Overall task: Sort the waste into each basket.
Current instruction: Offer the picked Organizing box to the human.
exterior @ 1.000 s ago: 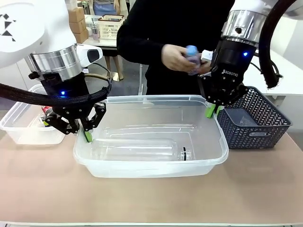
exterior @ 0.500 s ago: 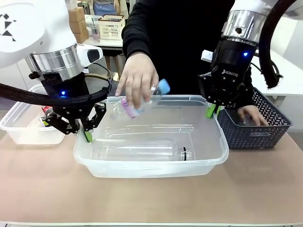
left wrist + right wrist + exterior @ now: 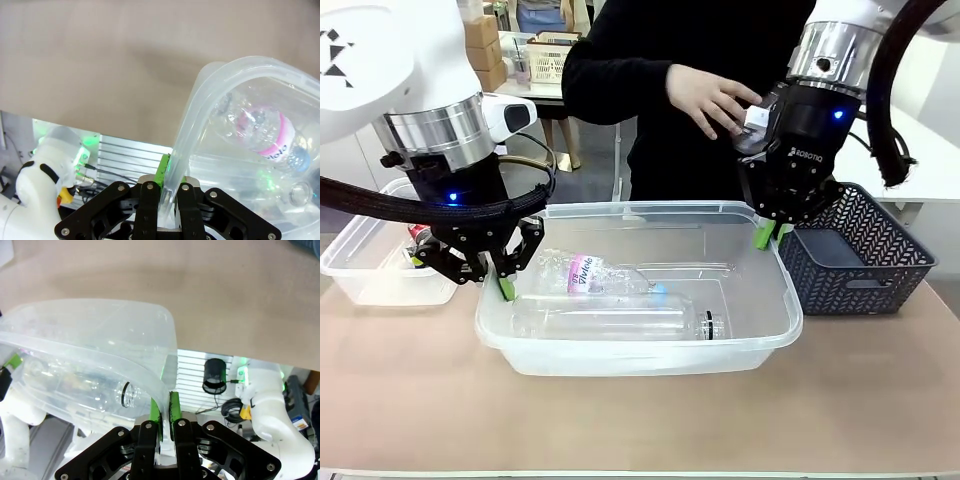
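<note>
At the far left of the front view a small clear tub (image 3: 372, 262) sits on the table (image 3: 640, 420) with a red can (image 3: 417, 238) inside, behind the left gripper (image 3: 505, 290). That gripper is clamped tight on the left rim of the large clear tub (image 3: 760, 335); the left wrist view shows its green pads (image 3: 162, 172) pinching the rim wall between them. Just to its right, inside the large tub, lies a clear bottle with a pink label (image 3: 595, 278), long axis running left to right, blue cap toward the right. In front of it lies a longer clear bottle (image 3: 620, 320), also lengthwise left to right, its open neck pointing right. The right gripper (image 3: 766, 235) is closed on the tub's far right corner rim, fingers together on the plastic. A person's hand (image 3: 712, 100) hovers beside the right arm's wrist. Furthest right stands the dark lattice basket (image 3: 860, 270), a gap away from the large tub's right side.
</note>
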You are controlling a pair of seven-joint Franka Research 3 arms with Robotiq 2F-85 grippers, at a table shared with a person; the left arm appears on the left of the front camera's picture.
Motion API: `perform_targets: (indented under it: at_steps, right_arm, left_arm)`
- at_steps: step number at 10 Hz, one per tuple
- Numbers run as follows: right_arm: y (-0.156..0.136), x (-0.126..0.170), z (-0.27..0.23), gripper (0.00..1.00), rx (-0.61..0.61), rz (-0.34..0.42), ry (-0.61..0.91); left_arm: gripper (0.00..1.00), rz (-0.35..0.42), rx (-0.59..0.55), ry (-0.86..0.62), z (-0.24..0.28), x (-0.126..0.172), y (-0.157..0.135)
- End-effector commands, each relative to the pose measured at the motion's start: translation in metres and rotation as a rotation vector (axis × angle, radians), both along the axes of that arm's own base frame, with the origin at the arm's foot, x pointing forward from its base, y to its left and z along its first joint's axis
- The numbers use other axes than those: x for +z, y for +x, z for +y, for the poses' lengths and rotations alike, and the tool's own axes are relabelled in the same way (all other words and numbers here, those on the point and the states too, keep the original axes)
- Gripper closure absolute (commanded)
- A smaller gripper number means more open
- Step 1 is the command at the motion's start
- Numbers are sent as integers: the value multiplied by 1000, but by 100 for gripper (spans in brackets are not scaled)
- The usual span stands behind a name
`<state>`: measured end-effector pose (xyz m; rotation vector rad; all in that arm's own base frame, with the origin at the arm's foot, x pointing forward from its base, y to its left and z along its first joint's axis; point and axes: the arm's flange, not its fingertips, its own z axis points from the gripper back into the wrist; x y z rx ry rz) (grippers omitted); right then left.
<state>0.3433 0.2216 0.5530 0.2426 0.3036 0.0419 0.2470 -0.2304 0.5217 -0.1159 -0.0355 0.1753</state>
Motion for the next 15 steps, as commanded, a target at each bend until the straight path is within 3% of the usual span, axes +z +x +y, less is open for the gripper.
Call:
perform_targets:
  at_steps: [1, 15]
  right_arm:
    - [-4, 4, 0, 91, 15, 3, 9]
    - [-4, 4, 0, 91, 15, 3, 9]
  left_arm:
    - [95, -1, 33, -13, 0, 1, 1]
    - [95, -1, 33, -13, 0, 1, 1]
